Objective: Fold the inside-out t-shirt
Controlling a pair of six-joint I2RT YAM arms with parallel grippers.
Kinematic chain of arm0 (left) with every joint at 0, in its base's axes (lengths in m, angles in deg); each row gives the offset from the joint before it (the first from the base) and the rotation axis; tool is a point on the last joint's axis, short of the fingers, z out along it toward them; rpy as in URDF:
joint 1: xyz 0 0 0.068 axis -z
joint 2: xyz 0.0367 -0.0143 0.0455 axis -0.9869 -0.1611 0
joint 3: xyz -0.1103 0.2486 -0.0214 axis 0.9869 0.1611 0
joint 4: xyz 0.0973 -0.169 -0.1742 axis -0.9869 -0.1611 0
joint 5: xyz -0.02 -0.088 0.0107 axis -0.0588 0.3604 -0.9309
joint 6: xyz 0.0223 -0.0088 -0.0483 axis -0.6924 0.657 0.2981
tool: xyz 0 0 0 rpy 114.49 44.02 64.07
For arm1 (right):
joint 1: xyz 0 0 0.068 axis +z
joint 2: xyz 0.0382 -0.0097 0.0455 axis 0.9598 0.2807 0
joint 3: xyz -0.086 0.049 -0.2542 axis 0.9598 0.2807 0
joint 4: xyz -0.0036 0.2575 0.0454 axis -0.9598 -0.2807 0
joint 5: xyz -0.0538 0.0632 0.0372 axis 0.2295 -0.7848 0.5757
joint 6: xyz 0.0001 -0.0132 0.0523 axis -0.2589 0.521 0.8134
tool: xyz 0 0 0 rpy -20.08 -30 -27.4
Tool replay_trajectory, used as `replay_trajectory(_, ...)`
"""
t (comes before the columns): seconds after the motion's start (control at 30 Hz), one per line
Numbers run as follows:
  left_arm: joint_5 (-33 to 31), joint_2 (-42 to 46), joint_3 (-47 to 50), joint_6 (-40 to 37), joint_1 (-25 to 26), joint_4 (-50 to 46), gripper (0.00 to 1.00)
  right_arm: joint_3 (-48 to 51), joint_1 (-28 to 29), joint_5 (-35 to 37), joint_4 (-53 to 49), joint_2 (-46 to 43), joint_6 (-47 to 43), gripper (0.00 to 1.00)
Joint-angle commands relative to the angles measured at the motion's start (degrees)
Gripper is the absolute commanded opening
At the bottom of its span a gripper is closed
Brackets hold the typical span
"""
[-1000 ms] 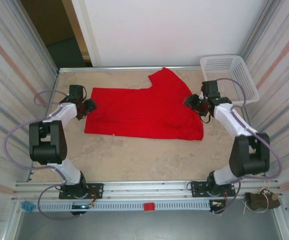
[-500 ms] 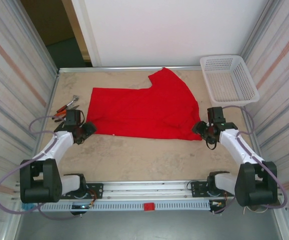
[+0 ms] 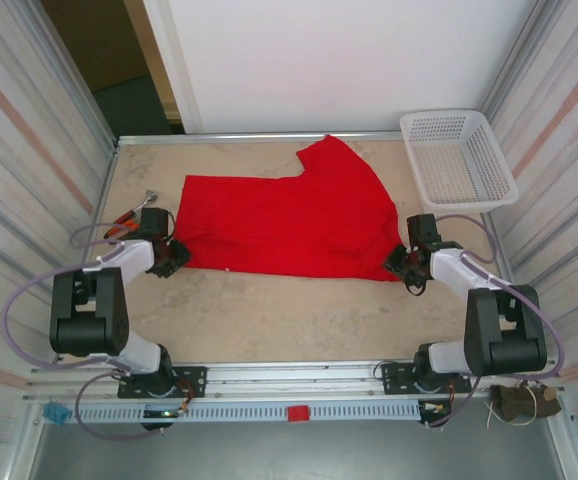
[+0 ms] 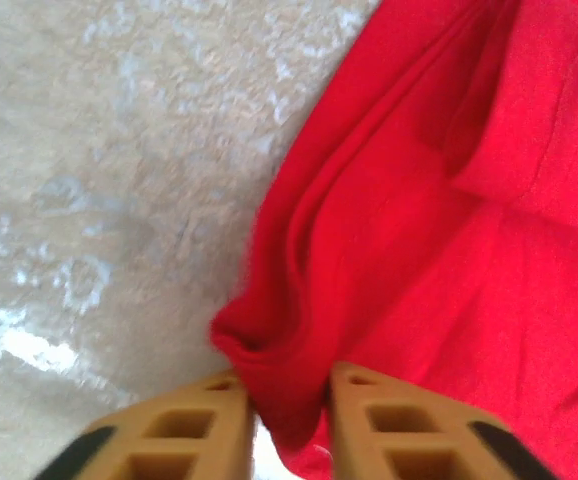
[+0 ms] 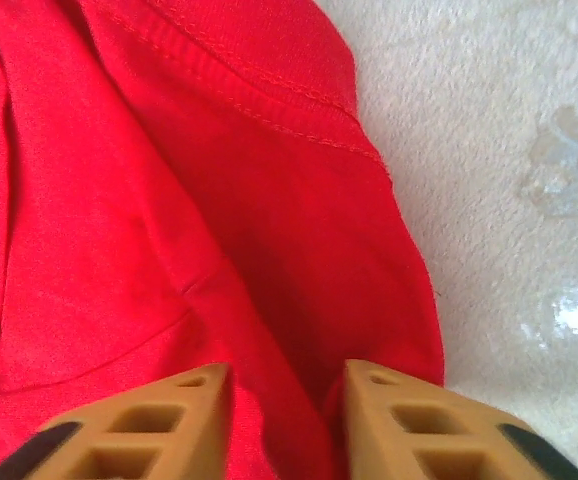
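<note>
The inside-out t-shirt (image 3: 289,220) lies spread flat on the table, bright red, with one part reaching toward the back edge. My left gripper (image 3: 172,256) sits at its near left corner. In the left wrist view a bunched fold of the t-shirt (image 4: 389,230) lies between the tan fingers (image 4: 209,420) of the left gripper (image 4: 287,388). My right gripper (image 3: 401,262) is at the near right corner. There the stitched hem of the t-shirt (image 5: 169,200) runs across the cloth beyond the fingers (image 5: 389,410) of the right gripper (image 5: 284,385), which are closing on a raised ridge of cloth.
A white mesh basket (image 3: 459,155) stands at the back right corner. Red-handled hand tools (image 3: 129,215) lie by the left wall, just beyond the left arm. Striped side walls hem in the table (image 3: 269,310), whose near half is bare.
Both grippers have come down the shirt's sides to its near corners. Their jaws are still closing onto the cloth.
</note>
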Motion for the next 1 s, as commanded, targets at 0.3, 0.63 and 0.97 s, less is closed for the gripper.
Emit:
replay_trajectory(0.3,-1.85,13.36,8.72,4.26,-0.18,-3.19,0.00,6.23,-5.70,3.48,-7.91,-13.00,0.98,0.00)
replay_trajectory(0.63,-1.78,31.65,17.69,8.64,-0.17,-10.88,0.47,6.96,-6.27,3.07,-16.47,-26.57,2.79,0.41)
replay_trajectory(0.97,-1.33,29.08,6.98,3.70,-0.16,-11.75,0.63,-4.06,7.48,-0.55,-15.67,-18.73,1.17,0.51)
